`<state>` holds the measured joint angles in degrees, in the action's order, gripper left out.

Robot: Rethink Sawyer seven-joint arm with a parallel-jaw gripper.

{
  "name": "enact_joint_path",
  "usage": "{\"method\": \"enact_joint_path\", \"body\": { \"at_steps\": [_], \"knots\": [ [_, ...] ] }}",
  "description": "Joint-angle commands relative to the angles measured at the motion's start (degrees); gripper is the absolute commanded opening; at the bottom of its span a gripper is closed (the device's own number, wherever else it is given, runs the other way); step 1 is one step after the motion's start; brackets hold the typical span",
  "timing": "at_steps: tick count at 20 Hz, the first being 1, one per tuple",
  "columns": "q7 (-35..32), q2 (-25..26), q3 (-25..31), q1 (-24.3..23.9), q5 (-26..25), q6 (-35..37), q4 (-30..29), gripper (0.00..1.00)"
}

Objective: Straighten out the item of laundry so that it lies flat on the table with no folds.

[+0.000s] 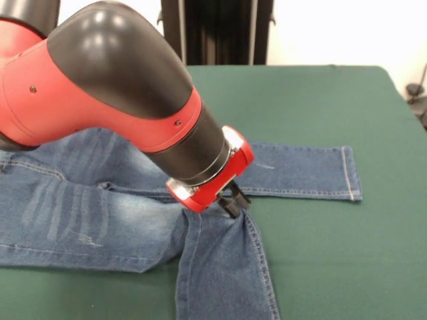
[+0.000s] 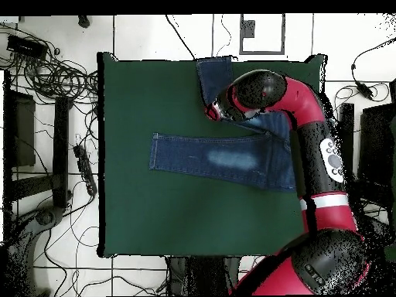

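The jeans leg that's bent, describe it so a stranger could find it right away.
Start at the green table and find the jeans spread across it. One leg lies straight with its hem showing. The bent leg turns sharply off at the fold right under the claw and runs to the table's edge.
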<state>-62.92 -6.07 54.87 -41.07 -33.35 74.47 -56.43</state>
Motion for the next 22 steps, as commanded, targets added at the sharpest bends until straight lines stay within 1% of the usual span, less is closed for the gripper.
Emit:
{"method": "enact_joint_path", "body": {
  "at_steps": [1, 5, 9, 11, 13, 14, 18, 19, 22],
  "knots": [
    [7.0, -2.4, -2.8, 1.6, 3.7, 7.3, -11.5, 0.00],
    [6.2, -2.6, -2.6, 2.0, 3.9, 6.9, -10.8, 0.00],
    [5.6, -1.3, -3.3, 2.9, 2.7, 3.1, -8.5, 0.00],
    [5.9, -0.7, -3.7, 3.4, 2.1, 2.5, -7.5, 0.00],
    [6.1, -0.5, -4.3, 4.2, 1.3, 2.8, -6.4, 0.00],
    [6.1, -0.8, -5.1, 4.7, 0.7, 4.4, -5.9, 0.00],
    [6.3, -1.6, -5.9, 4.5, 0.0, 2.5, -6.6, 0.00],
    [6.4, -1.9, -6.2, 4.6, -0.2, 2.1, -6.7, 1.00],
    [6.7, -2.1, -7.1, 5.2, -0.5, 3.2, -6.0, 1.00]
  ]
}}
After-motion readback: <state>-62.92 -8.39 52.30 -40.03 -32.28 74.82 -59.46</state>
